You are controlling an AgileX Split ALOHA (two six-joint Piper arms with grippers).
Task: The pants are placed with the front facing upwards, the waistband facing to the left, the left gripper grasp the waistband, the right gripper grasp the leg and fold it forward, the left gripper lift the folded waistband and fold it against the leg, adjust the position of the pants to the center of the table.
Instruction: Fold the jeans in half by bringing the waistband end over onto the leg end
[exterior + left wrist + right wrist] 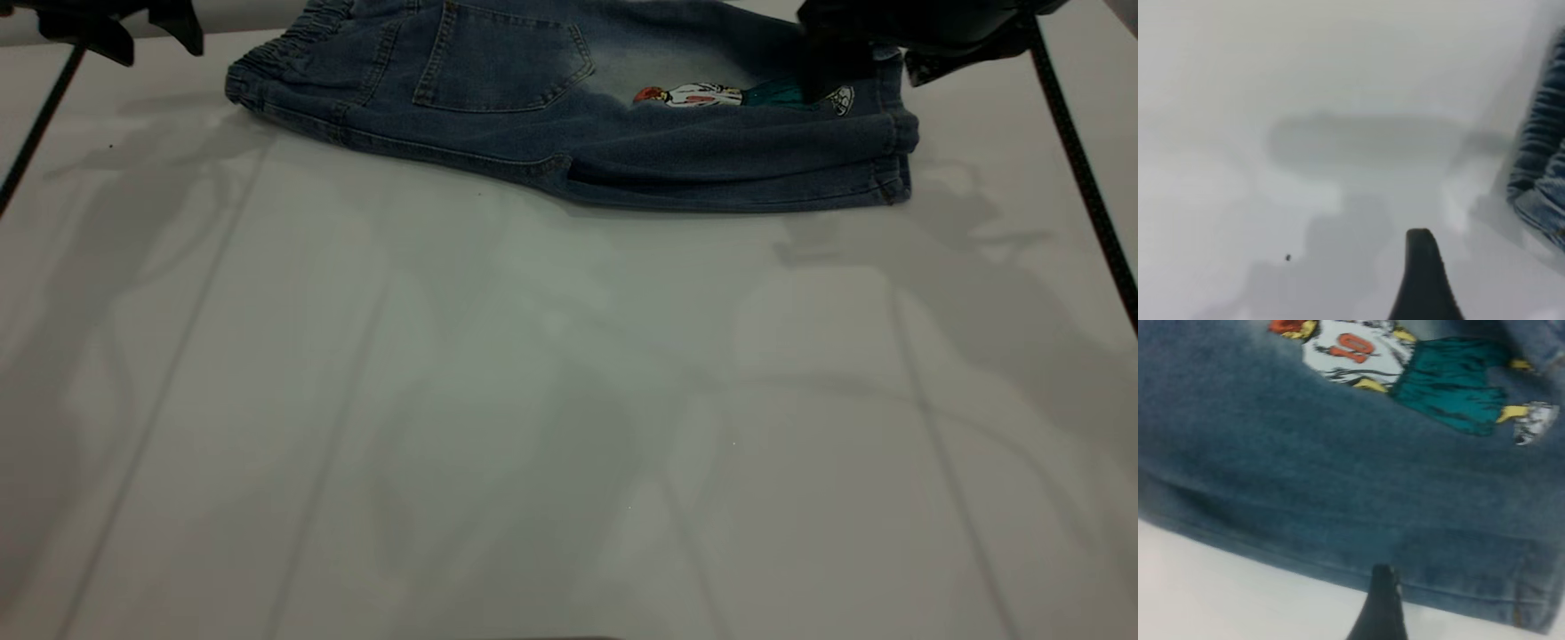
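Note:
The blue denim pants (pixel 533 116) lie folded lengthwise at the far side of the white table (pixel 533 400). Their gathered waistband (pixel 276 71) points left and the leg hem (pixel 898 151) points right. My left gripper (pixel 156 44) hovers open at the far left corner, apart from the waistband (pixel 1538 147); one black finger (pixel 1423 267) shows over bare table. My right gripper (pixel 836 76) is down over the leg beside the cartoon print (pixel 698 94). Its one visible finger (pixel 1381 607) sits at the long side edge of the flat-lying pants (pixel 1305 467), with no cloth gathered at it.
A back pocket (pixel 498 62) faces up near the waistband. Thin black cables slant down at the left edge (pixel 40 124) and the right edge (pixel 1080 169). Bare tabletop stretches from the pants to the near edge.

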